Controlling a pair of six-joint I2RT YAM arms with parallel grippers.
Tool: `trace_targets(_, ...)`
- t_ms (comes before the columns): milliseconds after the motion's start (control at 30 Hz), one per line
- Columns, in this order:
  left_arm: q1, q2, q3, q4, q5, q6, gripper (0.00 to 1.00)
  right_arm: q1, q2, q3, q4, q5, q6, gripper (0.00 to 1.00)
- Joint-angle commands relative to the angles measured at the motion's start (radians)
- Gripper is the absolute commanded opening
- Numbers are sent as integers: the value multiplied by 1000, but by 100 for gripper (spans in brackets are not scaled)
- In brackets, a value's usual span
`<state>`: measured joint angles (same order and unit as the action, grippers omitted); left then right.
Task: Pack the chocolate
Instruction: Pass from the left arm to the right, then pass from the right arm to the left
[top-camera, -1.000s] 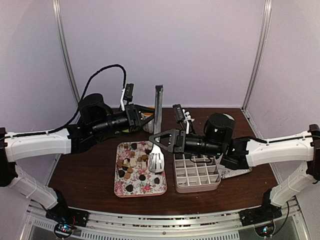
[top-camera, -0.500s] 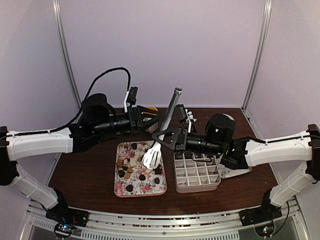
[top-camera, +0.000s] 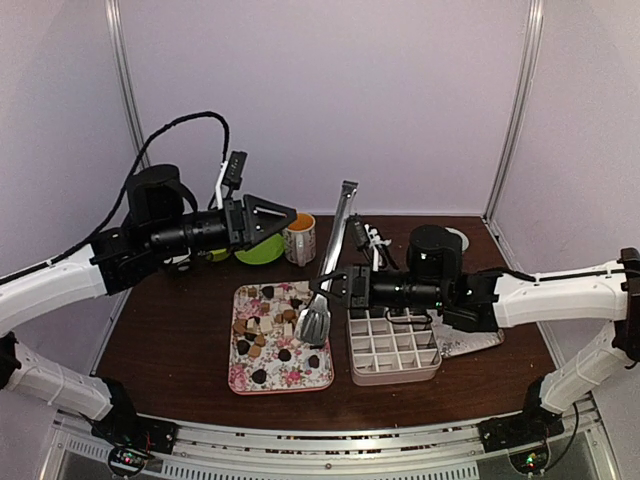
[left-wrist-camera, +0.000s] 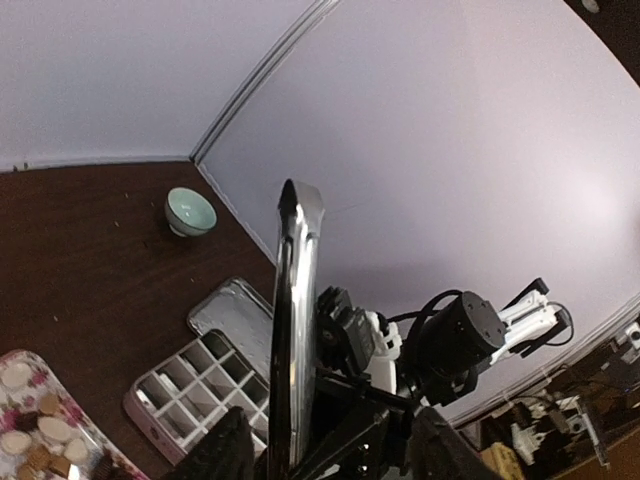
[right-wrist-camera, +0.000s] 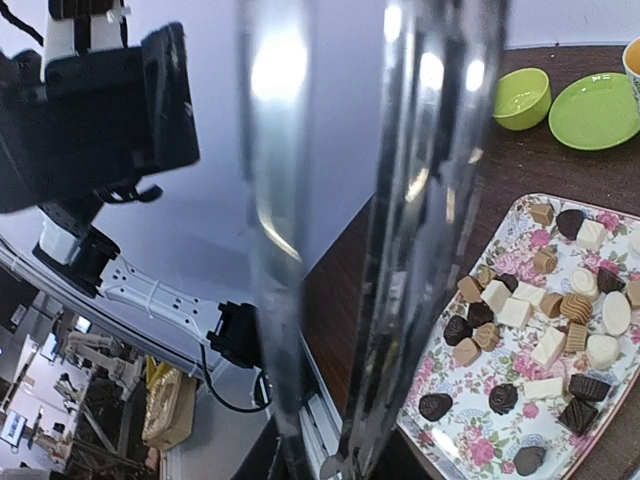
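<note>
The chocolate (top-camera: 262, 335) lies as many small dark, tan and white pieces on a floral tray (top-camera: 300, 378), also in the right wrist view (right-wrist-camera: 545, 320). My right gripper (top-camera: 335, 288) is shut on metal tongs (top-camera: 335, 250), which slant from high at the back down to flat heads just over the tray's right side. In the right wrist view the tongs (right-wrist-camera: 340, 200) fill the middle, blurred. My left gripper (top-camera: 280, 216) hangs open above the back left of the table, apart from the tongs. In the left wrist view the tongs (left-wrist-camera: 297, 300) stand ahead of its spread fingers (left-wrist-camera: 225, 450).
A pink box of square compartments (top-camera: 393, 350) sits right of the tray beside a metal sheet (top-camera: 470, 345). A green bowl (right-wrist-camera: 522, 97), a green plate (right-wrist-camera: 600, 110) and a mug (top-camera: 299, 238) stand at the back. A small pale cup (left-wrist-camera: 190, 212) is at the far right.
My left gripper has opened, let go of the tongs' upper end and drawn back to the left and up. The right gripper keeps the tongs, now tilted, heads lower over the tray.
</note>
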<state>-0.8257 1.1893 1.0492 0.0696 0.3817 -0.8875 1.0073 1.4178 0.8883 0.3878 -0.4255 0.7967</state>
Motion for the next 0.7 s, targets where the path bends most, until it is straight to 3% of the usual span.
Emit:
trace_targets(0,23,-46,146,-239,6,246,67,-5,-51,102,-310,-34,-290,23)
trace_targets(133,33,-56,220,-388,50,400,79,-5,-75,184,-640,-8,-557,23)
trace_targets(333,33,-34,281,-512,149,612,87,-4,-65,309,-964,68,-821,23)
trace_targets(467,33,12,323,-608,261,744,89,-3,-43,364,-1065,102,-893,24)
trace_targets(667,31,41,367,-759,201,959,89,4,-8,439,-1156,154,-940,21)
